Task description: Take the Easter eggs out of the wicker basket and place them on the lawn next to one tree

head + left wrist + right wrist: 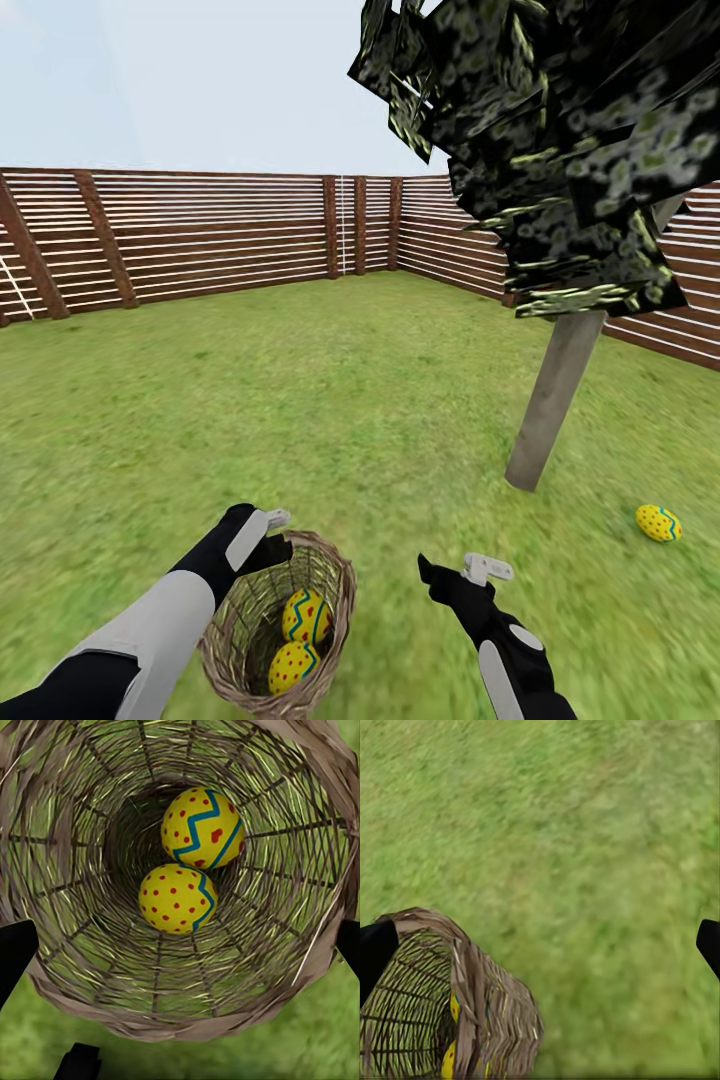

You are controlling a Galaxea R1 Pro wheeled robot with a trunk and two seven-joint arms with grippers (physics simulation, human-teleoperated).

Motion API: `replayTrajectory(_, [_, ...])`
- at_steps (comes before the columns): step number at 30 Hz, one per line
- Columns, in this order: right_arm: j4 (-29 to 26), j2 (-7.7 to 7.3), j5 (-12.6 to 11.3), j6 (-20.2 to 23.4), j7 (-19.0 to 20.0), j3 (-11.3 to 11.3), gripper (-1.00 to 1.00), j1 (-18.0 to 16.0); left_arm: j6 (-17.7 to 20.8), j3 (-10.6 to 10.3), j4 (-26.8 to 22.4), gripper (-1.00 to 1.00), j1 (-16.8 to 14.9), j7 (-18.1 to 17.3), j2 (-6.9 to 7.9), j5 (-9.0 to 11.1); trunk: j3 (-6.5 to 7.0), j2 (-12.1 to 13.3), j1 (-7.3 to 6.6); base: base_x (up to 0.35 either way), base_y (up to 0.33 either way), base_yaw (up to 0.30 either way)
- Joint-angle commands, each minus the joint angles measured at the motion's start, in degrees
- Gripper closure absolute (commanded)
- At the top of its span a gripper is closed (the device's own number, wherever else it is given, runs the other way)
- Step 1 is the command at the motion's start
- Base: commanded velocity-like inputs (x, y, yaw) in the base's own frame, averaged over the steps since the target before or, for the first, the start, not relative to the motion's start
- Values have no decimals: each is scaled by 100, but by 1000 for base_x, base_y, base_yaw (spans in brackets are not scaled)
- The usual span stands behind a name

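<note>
**Easter eggs: two in the basket, one by the tree**

Two Easter eggs [301, 640] lie touching each other inside the wicker basket [335, 580], which stands upright on the lawn, the left gripper [270, 530] open and empty above its mouth. The third egg [659, 523] rests on the lawn [300, 400] near the tree [556, 400], well apart from both hands. The right gripper [455, 570] hovers beside the basket with fingers spread wide and empty.

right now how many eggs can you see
3: two eggs in the basket, one on the lawn near the tree.
</note>
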Motion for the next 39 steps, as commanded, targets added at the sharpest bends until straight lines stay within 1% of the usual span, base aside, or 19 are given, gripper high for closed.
replayTrajectory(1, [-4,-1,-59,21,-46,8,-100,-3,12,-37,-7,-100,-3,51,3,59,-24,-44,22,0,0,0])
replayTrajectory(21, [37,-1,-57,11,-44,9,-100,-3,9,-42,-10,-100,-3,51,-4,56,-383,-846,461,0,0,0])
replayTrajectory(26, [-198,-6,-60,18,-38,8,-100,-3,-59,-46,-18,-100,-3,46,-4,56,-473,-1047,571,0,0,0])
replayTrajectory(28, [-485,0,-64,27,-37,19,-100,19,-79,-50,-19,-100,-3,46,-4,55,-509,-1127,615,0,0,0])
replayTrajectory(29, [-753,3,-65,35,-37,26,-100,119,-87,-62,-21,-100,-3,46,-4,55,-527,-1167,637,0,0,0])
replayTrajectory(30, [-901,2,-66,37,-37,33,-100,198,-90,-70,-22,-100,-3,47,-4,54,-545,-1207,659,0,0,0])
replayTrajectory(31, [-1125,1,-66,37,-34,50,-100,389,-95,-93,-23,-100,-3,47,-4,54,-563,-1248,681,0,0,0])
replayTrajectory(33, [-1306,0,-68,35,-27,78,-100,635,-98,-133,-26,-100,-3,49,-4,56,-598,-1328,725,0,0,0])
replayTrajectory(35, [-1399,0,-71,32,-17,103,-100,769,-105,-173,-27,-100,-3,50,-4,55,-634,-1408,769,0,0,0])
replayTrajectory(39, [-1477,0,-80,29,54,124,-100,874,-109,-206,-28,-100,-3,50,-4,56,-706,-1568,857,0,0,0])
